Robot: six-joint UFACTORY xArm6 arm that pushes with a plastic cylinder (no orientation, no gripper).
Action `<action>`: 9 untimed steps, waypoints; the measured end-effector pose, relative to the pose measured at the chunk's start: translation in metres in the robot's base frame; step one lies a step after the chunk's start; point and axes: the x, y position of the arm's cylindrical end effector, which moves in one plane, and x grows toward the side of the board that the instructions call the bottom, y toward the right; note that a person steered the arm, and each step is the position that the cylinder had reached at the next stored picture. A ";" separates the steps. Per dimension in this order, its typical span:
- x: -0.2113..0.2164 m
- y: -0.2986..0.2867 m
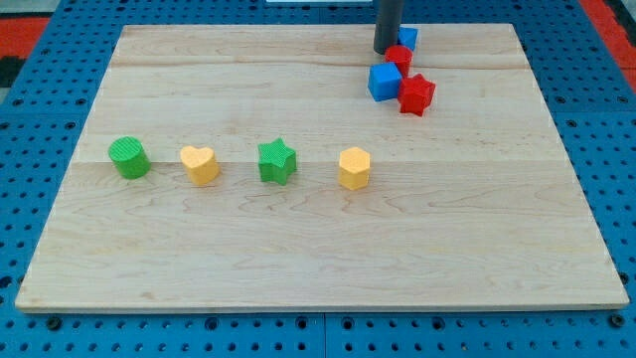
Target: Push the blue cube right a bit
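Observation:
The blue cube sits near the view's top right on the wooden board. A red star-shaped block touches its right side. A small red block lies just above the cube, and another blue block shows partly behind it. My tip is at the lower end of the dark rod, just above and to the left of the small red block, about a block's width above the blue cube.
A row of blocks lies across the board's middle: a green cylinder, a yellow heart, a green star and a yellow hexagonal block. A blue pegboard surface surrounds the board.

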 end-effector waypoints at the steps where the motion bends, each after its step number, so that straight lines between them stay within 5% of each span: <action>1: 0.000 -0.024; 2: 0.008 -0.071; 4: 0.068 -0.071; 9: 0.077 -0.020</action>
